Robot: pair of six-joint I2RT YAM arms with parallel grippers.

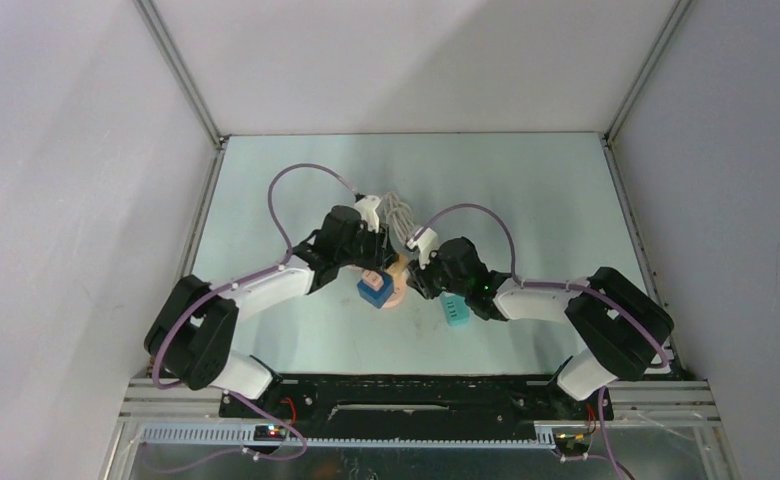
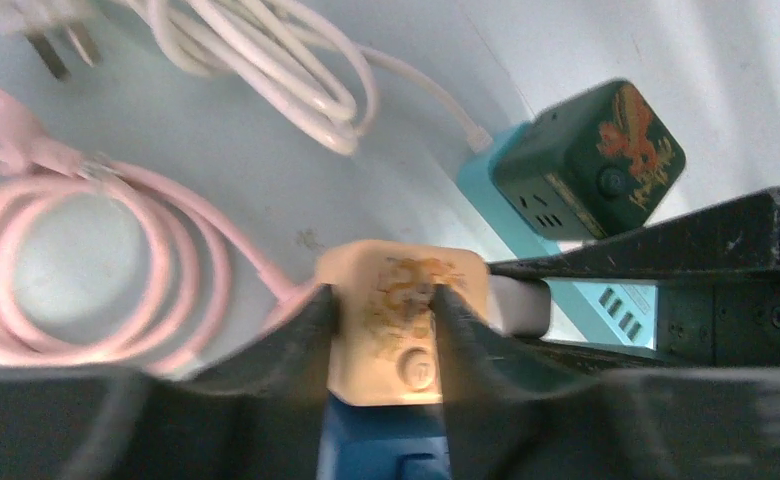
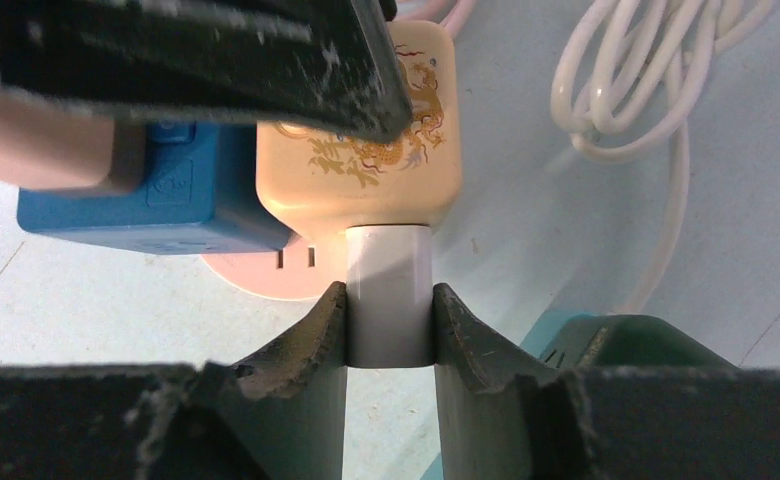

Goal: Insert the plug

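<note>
Left gripper (image 2: 386, 297) is just over the cream plastic socket cube with a gold dragon print (image 2: 398, 300), jaws opening. Right gripper (image 3: 391, 300) is facing it from the right, jaws clamped on the white rectangular plug (image 3: 390, 275). The plug's far end is sitting flush against the cream cube's side face, in line with it. A blue plastic cube (image 3: 156, 200) is sitting tight against the cream cube on its left, and a pale pink rounded piece (image 3: 256, 280) is showing beneath both. The whole cluster is sitting in the middle of the surface (image 1: 526, 190). A dark green cube with a red dragon on a teal base (image 2: 591, 160) is lying just near-right of the cream cube. A bundled white cable (image 2: 266, 70) is lying on the far side, and a coiled pink cable (image 2: 96, 260) is lying beside it.
</note>
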